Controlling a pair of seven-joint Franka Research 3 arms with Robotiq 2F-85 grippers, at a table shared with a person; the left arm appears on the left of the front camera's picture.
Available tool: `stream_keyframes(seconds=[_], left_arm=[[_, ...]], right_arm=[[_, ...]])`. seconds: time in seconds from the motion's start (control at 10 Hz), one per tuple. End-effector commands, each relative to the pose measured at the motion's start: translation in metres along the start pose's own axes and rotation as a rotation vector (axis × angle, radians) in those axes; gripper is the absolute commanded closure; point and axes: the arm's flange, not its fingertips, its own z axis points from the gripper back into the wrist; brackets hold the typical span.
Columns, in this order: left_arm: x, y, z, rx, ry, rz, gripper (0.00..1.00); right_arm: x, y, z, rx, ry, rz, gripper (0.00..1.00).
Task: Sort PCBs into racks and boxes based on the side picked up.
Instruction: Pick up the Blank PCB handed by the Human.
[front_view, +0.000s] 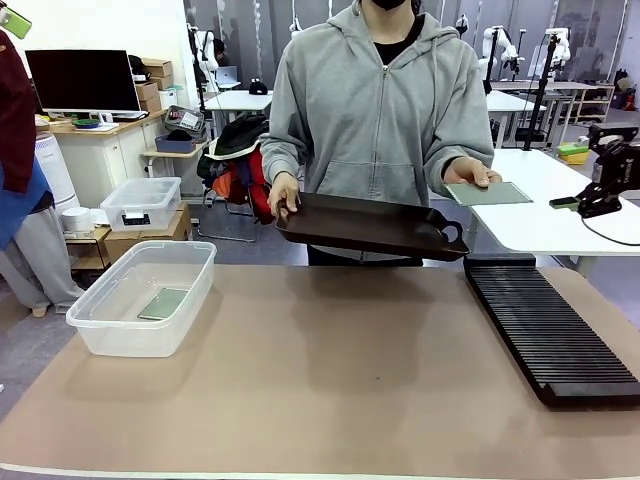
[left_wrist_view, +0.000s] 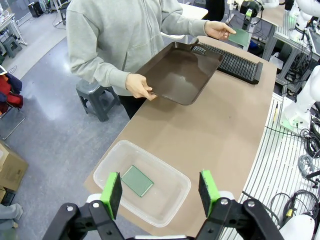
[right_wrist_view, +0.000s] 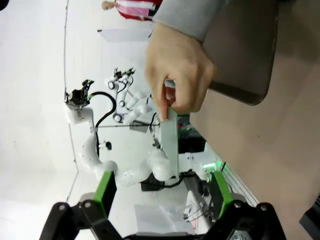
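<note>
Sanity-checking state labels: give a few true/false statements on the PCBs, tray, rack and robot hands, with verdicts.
1. One PCB lies flat in the clear tub. True.
2. The person holds the dark brown tray. True.
3. The second PCB stands in the black rack. False: its slots look empty; the person's hand holds that PCB.
4. The robot's left hand is shut on a PCB. False: it is open, over the tub.
5. The robot's right hand is open. True.

The tray (left_wrist_view: 180, 75) hides one end of the rack (left_wrist_view: 235, 62), and the held PCB (right_wrist_view: 172, 145) shows edge-on, faces unreadable.
</note>
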Motion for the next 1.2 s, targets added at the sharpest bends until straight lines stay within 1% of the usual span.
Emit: stream_keyframes(seconds=[0.0, 0.4, 0.7, 1.0, 1.1], left_arm=[[0.000, -0.001, -0.001, 0.003, 0.001, 0.011, 0.17], [0.000, -0.001, -0.001, 0.003, 0.001, 0.011, 0.17], [0.000, -0.001, -0.001, 0.003, 0.001, 0.011, 0.17], [0.000, -0.001, -0.001, 0.003, 0.001, 0.011, 0.17], [0.000, -0.001, -0.001, 0.003, 0.001, 0.011, 0.17]], right_arm=[[0.026, -0.005, -0.003, 0.053, 0.102, -0.007, 0.00], [0.048, -0.011, -0.027, 0.072, 0.215, 0.017, 0.00], [0.053, -0.009, -0.049, 0.068, 0.289, 0.054, 0.00], [0.056, -0.009, -0.066, 0.093, 0.344, 0.078, 0.00], [0.057, -0.009, -0.069, 0.098, 0.350, 0.097, 0.00]])
